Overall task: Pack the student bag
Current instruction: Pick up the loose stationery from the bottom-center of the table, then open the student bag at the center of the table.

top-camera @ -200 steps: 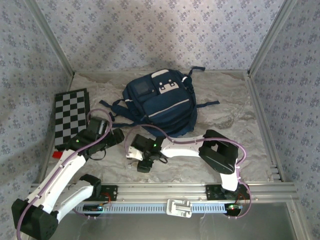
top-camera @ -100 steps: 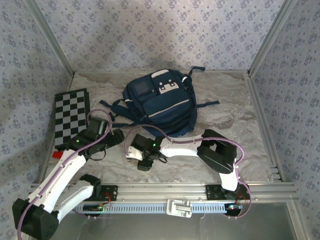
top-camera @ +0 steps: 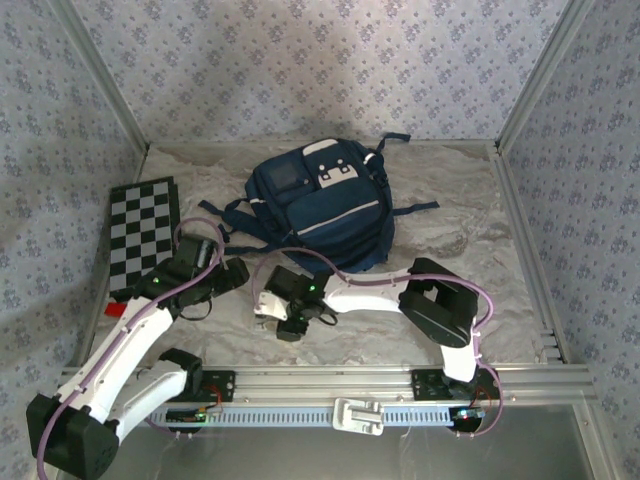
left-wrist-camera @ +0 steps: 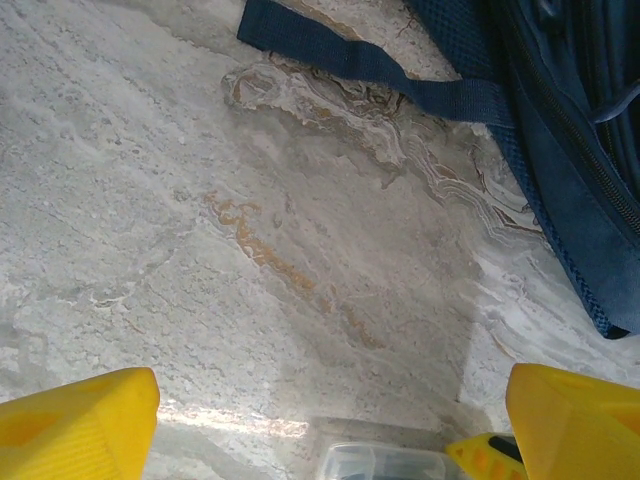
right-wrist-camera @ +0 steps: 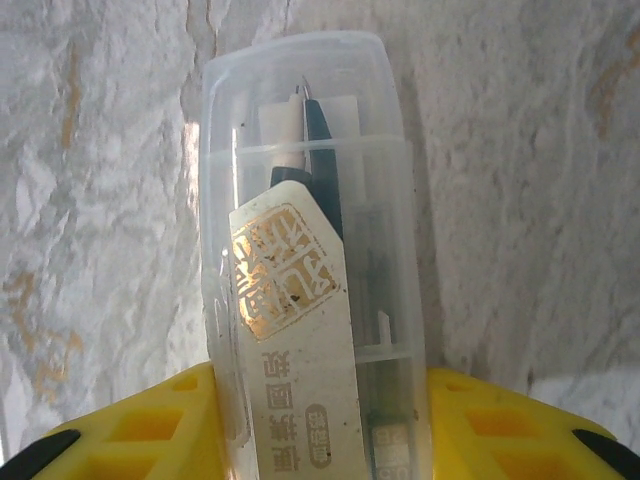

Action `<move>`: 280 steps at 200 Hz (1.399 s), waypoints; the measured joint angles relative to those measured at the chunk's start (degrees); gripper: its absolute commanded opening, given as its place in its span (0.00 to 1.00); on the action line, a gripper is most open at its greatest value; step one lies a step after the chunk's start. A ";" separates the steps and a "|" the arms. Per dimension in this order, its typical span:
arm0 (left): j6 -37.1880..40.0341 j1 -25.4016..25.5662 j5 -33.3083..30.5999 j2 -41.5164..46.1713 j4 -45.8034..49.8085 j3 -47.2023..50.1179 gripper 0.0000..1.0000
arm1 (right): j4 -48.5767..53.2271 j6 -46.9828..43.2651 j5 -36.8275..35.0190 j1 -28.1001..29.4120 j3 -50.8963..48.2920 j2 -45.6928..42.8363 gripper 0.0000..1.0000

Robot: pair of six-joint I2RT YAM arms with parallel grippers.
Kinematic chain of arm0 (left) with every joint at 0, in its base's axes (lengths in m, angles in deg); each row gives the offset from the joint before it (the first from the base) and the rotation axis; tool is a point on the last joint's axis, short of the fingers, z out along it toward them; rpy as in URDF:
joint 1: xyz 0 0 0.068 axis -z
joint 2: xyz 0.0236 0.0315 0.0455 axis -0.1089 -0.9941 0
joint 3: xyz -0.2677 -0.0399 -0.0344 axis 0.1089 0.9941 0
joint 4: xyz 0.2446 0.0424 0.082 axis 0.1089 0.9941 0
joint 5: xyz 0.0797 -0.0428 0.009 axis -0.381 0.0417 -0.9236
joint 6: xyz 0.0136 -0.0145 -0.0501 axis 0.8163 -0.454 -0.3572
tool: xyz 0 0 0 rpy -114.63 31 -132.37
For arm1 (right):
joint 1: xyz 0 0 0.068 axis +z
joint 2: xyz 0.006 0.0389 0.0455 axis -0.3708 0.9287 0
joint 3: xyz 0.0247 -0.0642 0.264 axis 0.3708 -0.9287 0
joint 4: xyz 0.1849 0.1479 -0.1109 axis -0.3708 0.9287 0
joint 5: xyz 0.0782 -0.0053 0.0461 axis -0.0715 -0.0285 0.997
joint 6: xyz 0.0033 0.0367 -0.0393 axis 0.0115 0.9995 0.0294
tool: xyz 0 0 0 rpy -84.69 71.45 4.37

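R gripper [right-wrist-camera: 318, 400] has narrowed over the last sec. Its yellow pads [right-wrist-camera: 130, 430] now sit against both sides of the clear plastic case [right-wrist-camera: 310, 200], which lies on the table [left-wrist-camera: 200, 200], not lifted yet. L gripper [left-wrist-camera: 325, 420] stays wide, empty, just left of it. The student bag [top-camera: 320, 205] hasn't moved: far-centre, just beyond both grippers. Grasp looks made; next prob lift + carry to bag. Can't see bag's opening.
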 measured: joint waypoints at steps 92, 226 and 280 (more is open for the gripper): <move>5.07 0.37 0.94 -6.32 -3.58 -7.19 0.92 | 3.96 11.41 -0.28 -9.88 -6.67 -22.56 0.36; 40.98 23.06 -4.44 -41.81 -24.00 -25.70 0.90 | 25.79 27.04 -3.96 -39.19 -8.72 -41.35 0.35; 49.44 25.03 -6.01 -52.85 -25.51 -33.79 0.77 | 26.10 27.43 -2.12 -43.06 -11.19 -41.40 0.35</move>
